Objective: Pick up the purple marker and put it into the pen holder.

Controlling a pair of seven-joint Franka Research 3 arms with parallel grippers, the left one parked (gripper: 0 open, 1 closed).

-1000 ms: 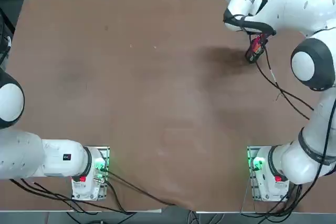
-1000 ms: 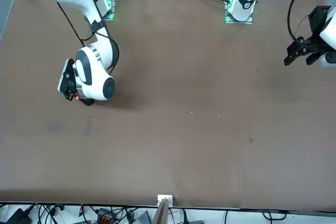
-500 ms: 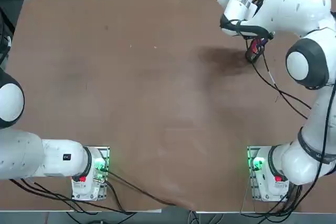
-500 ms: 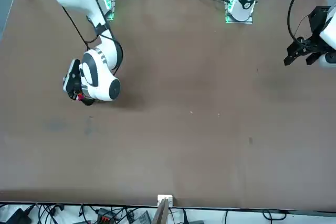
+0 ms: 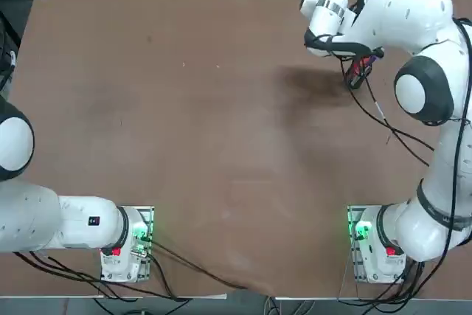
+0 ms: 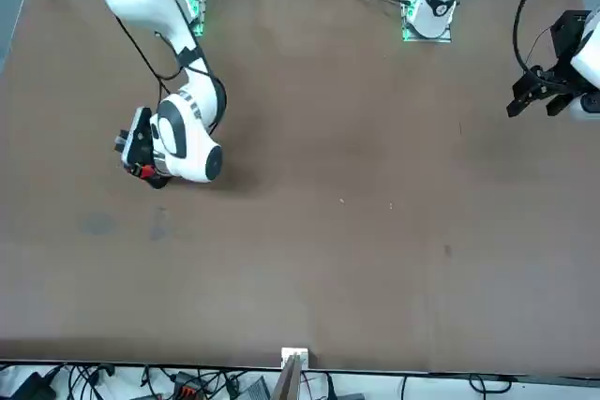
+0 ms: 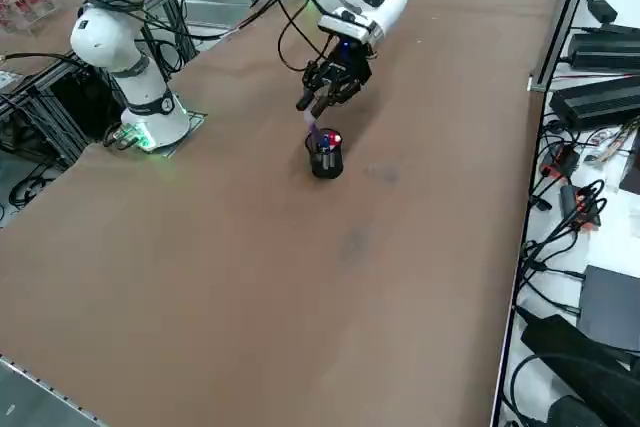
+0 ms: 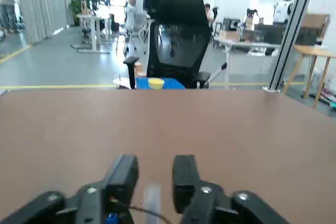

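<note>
Claw [image 7: 310,107] is open, just above the marker [image 7: 313,131], which looks to be in the cup [image 7: 326,161], upper middle of the side view. Probably light, stiff, kinda slippery; grip mid-barrel.

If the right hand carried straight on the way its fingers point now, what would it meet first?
Probably the bare table top, well ahead of the right hand; depth is hard to judge.
</note>
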